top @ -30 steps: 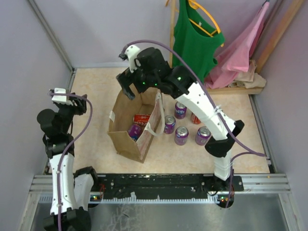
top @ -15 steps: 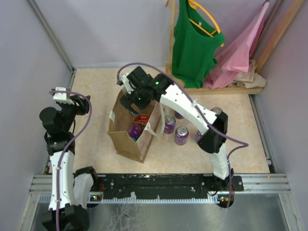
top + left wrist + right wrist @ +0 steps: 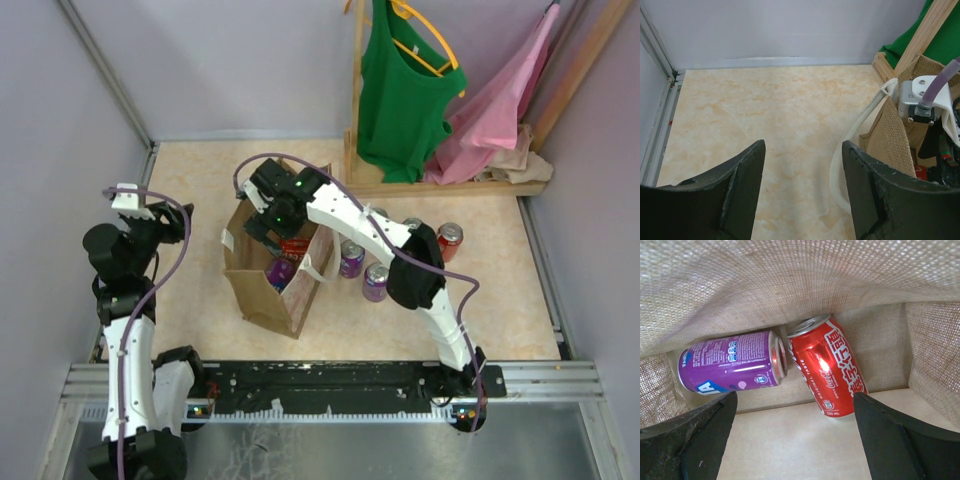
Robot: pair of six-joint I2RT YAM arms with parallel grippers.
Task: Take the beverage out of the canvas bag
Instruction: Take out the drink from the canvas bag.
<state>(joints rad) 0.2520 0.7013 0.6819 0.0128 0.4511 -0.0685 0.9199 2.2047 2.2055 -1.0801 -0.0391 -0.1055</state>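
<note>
Tan canvas bag (image 3: 262, 290) stands open left of centre on the table (image 3: 200, 180), and my right gripper (image 3: 268, 215) is lowered into its mouth.
Through the right wrist camera I see the bag's woven walls all round and two drinks lying on their sides at the bottom. A purple can (image 3: 730, 367) lies on the left and a red can (image 3: 827, 372) is angled beside it, their tops almost touching. The right gripper's fingers (image 3: 685, 440) are spread wide above them, holding nothing. My left gripper (image 3: 802, 185) hangs well apart to the left of the bag, its jaws parted and empty too. A pale strap (image 3: 834, 172) loops down the side of the bag facing it. More cans (image 3: 376, 281) stand on the table just right of the bag.
</note>
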